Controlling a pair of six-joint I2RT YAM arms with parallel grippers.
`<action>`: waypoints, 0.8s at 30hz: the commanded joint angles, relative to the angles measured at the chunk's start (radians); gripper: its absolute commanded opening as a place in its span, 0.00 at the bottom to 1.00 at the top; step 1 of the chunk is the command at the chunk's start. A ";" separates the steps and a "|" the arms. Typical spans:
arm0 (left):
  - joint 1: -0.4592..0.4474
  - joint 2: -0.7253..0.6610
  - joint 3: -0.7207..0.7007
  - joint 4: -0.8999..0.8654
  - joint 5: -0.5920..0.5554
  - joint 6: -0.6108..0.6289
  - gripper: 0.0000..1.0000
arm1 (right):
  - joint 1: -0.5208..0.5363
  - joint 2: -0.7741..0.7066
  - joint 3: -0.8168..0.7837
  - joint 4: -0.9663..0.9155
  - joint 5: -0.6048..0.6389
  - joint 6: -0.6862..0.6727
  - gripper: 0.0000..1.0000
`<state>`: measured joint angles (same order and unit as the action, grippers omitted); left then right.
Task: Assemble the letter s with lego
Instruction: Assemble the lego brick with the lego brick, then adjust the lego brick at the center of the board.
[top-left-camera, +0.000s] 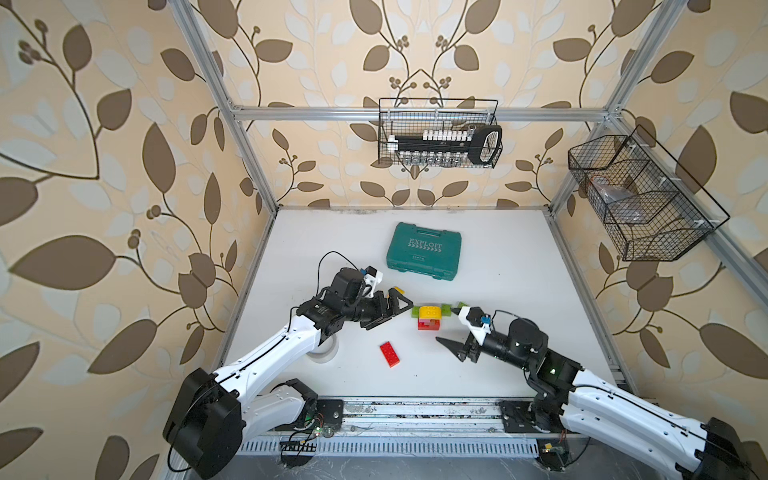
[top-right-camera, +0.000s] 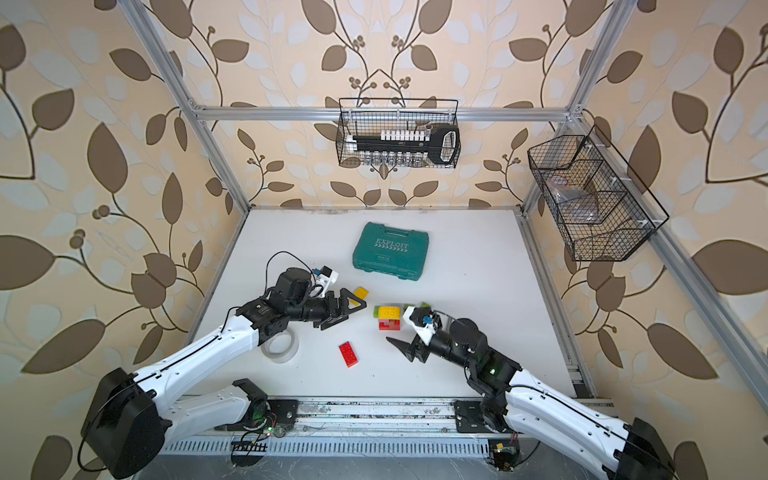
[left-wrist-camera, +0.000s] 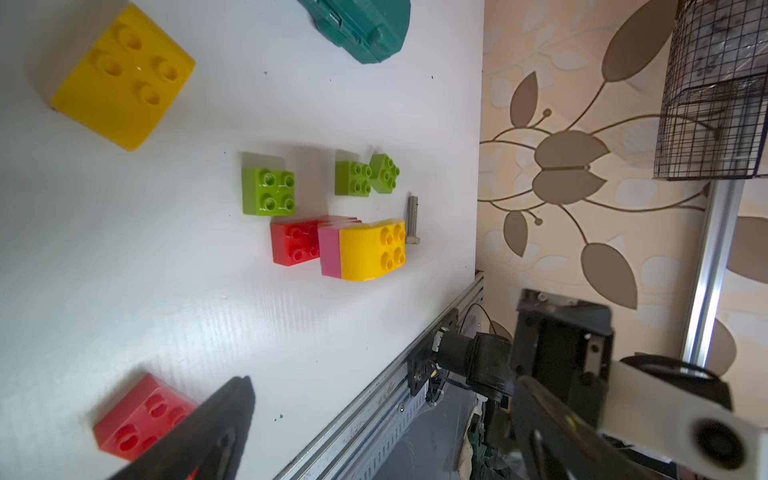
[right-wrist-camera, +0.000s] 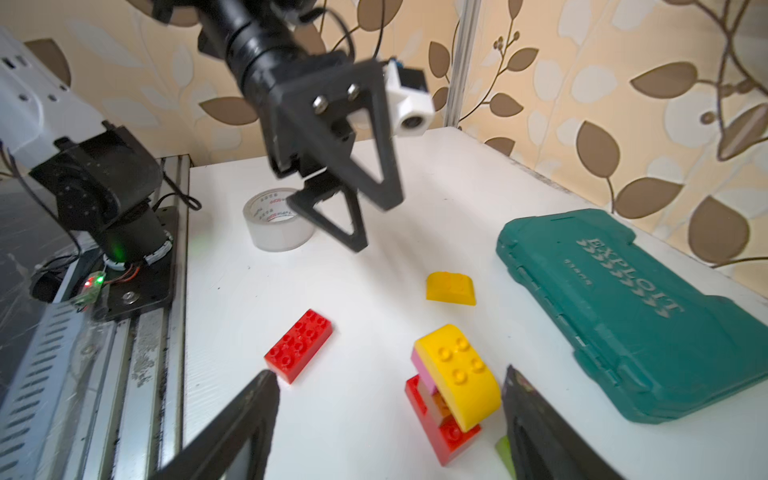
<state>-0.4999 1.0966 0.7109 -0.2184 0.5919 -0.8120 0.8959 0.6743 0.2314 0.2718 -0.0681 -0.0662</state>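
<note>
The part-built lego stack (top-left-camera: 428, 319) (right-wrist-camera: 455, 376) stands mid-table: a red base, pink and brown pieces, and a curved yellow brick on top. My right gripper (top-left-camera: 449, 328) (right-wrist-camera: 388, 395) is open just to its right and touches nothing; in the right wrist view the stack lies between its fingers. My left gripper (top-left-camera: 392, 311) (left-wrist-camera: 384, 386) hovers open and empty to the stack's left. A long red brick (top-left-camera: 390, 354) (left-wrist-camera: 141, 415) lies loose nearer the front. A curved yellow brick (top-right-camera: 361, 292) (left-wrist-camera: 122, 77) lies behind the left gripper. Three green square bricks (left-wrist-camera: 268, 191) (left-wrist-camera: 352, 178) (left-wrist-camera: 385, 173) sit behind the stack.
A grey bolt (left-wrist-camera: 412, 220) lies beside the stack. A teal tool case (top-left-camera: 424, 251) rests at the back. A tape roll (top-right-camera: 280, 347) sits under the left arm. Wire baskets (top-left-camera: 438, 133) (top-left-camera: 640, 199) hang on the back and right walls. A metal rail (top-left-camera: 415, 409) borders the front edge.
</note>
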 joint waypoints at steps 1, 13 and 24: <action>0.029 -0.027 0.083 -0.118 -0.025 0.091 0.99 | 0.105 0.035 -0.048 0.147 0.286 0.072 0.81; 0.072 0.025 0.129 -0.141 -0.029 0.111 0.99 | 0.123 0.391 -0.092 0.392 0.465 0.066 0.87; 0.091 0.060 0.127 -0.127 -0.017 0.116 0.99 | -0.019 0.705 -0.042 0.607 0.216 0.021 0.87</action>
<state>-0.4232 1.1549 0.8104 -0.3496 0.5682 -0.7261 0.8852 1.3315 0.1585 0.7788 0.2230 -0.0254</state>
